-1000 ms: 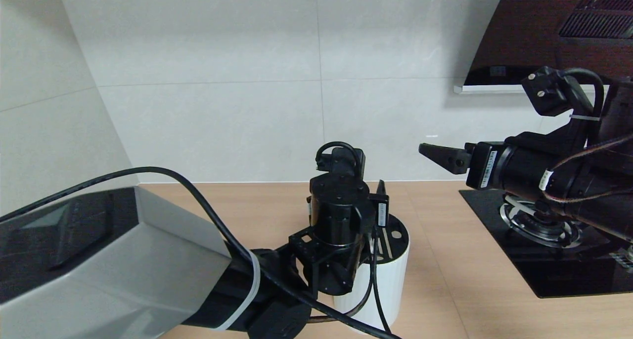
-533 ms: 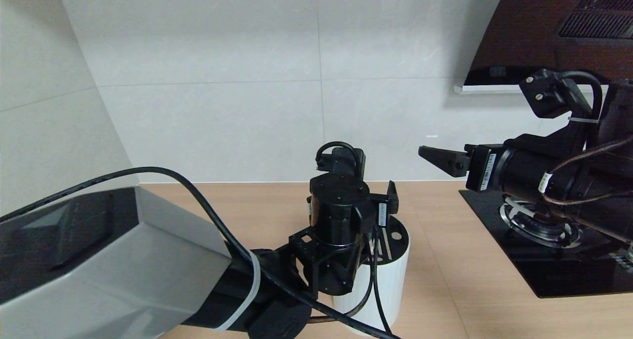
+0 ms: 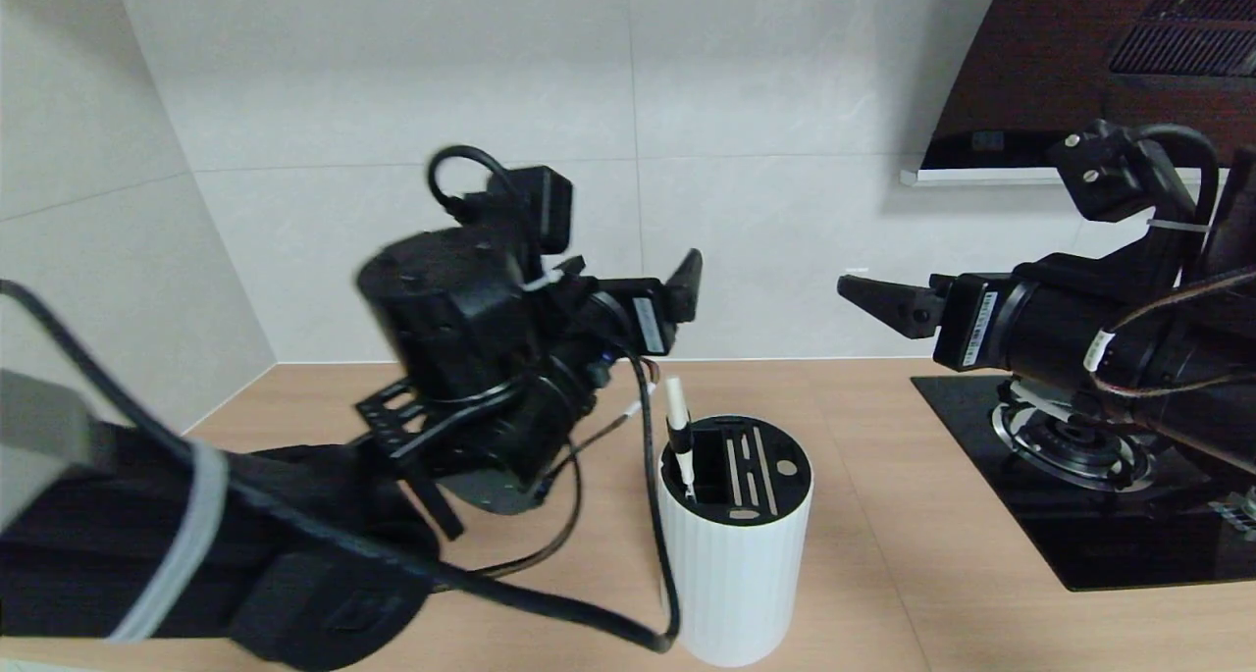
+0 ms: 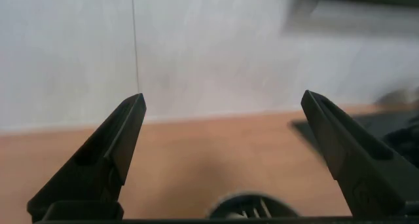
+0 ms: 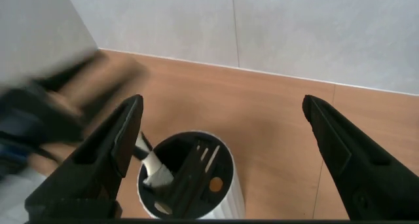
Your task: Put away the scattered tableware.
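Observation:
A white ribbed utensil holder with a black slotted top stands on the wooden counter. A utensil with a white handle stands upright in its left slot. My left gripper hangs open and empty above and left of the holder; its wrist view shows the left gripper spread wide over the holder's rim. My right gripper hovers open to the upper right of the holder. In the right wrist view the right gripper frames the holder and the utensil.
A black hob with a gas burner lies on the counter at the right, under a dark range hood. A tiled wall closes the back and left. My left arm's cable hangs beside the holder.
My left gripper opened over the holder, then rose up and to the left, leaving the white-handled utensil standing in the holder. The right arm barely moved.

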Tool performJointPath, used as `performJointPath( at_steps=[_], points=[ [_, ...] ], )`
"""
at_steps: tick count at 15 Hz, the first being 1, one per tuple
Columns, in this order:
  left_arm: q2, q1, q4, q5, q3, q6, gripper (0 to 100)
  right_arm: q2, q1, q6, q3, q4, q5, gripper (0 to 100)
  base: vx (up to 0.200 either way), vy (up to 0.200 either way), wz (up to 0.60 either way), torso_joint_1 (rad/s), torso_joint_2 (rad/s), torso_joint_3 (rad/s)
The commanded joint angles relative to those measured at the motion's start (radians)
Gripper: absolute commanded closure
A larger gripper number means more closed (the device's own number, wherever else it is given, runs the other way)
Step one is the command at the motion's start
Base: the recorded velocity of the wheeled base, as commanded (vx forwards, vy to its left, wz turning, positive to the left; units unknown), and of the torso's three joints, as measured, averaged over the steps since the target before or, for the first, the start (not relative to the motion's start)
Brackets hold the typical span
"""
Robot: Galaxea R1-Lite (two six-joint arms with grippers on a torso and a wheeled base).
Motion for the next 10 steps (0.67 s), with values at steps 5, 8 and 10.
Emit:
performJointPath(
  at_steps=[5, 8, 10],
  points=[
    [-0.752, 0.174, 0.274, -0.195, 0.367, 0.001, 0, -0.314, -0.092, -0.022, 0.244, -0.003, -0.062, 0, 0.0, 0.0, 0.0, 0.0, 0.0, 0.0],
    [-1.024, 0.27, 0.511, -0.195, 0.412, 0.001, 0, -0.572, -0.145, -0.036, 0.397, 0.011, -0.064, 0, 0.0, 0.0, 0.0, 0.0, 0.0, 0.0],
    [-1.208, 0.33, 0.697, -0.201, 0.436, -0.002, 0, -0.718, -0.206, -0.056, 0.463, 0.054, -0.064, 0, 0.0, 0.0, 0.0, 0.0, 0.0, 0.0]
  ],
)
